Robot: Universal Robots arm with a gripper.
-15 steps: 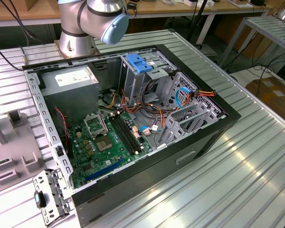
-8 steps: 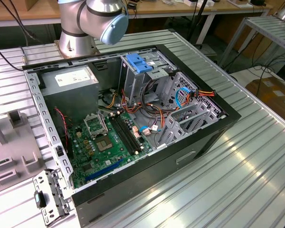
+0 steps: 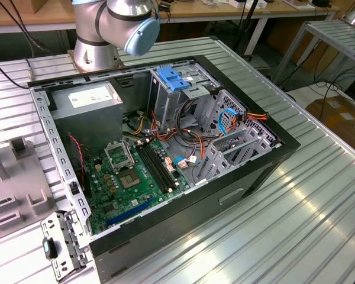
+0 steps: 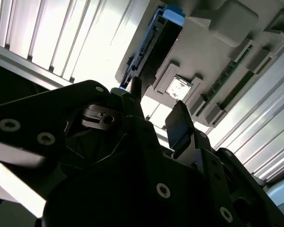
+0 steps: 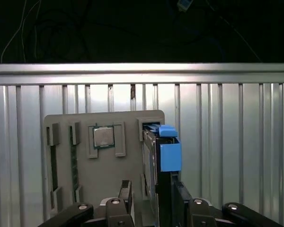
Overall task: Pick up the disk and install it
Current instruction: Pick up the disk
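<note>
Nearest the camera, my gripper (image 5: pixel 154 188) was spread open and empty, close to the disk (image 5: pixel 163 151) standing on edge in the grey holder tray (image 5: pixel 99 179), so grasping it and installing it in the computer case (image 3: pixel 236 195) were both not yet done.

Robotics lab or assembly test workshop. Indicated by:
- robot arm base (image 3: pixel 94 50) mounted on ribbed aluminium table (image 3: pixel 296 201)
- open computer case (image 3: pixel 236 189) laid flat on table, motherboard (image 3: pixel 130 177) exposed
- grey fixture tray (image 5: pixel 99 165) with recessed slots for parts
- wooden workbenches (image 3: pixel 23 12) behind
- loose cables (image 3: pixel 328 89) on floor
- cardboard box (image 3: pixel 343 115) beside second metal-frame table (image 3: pixel 337 35)
</note>
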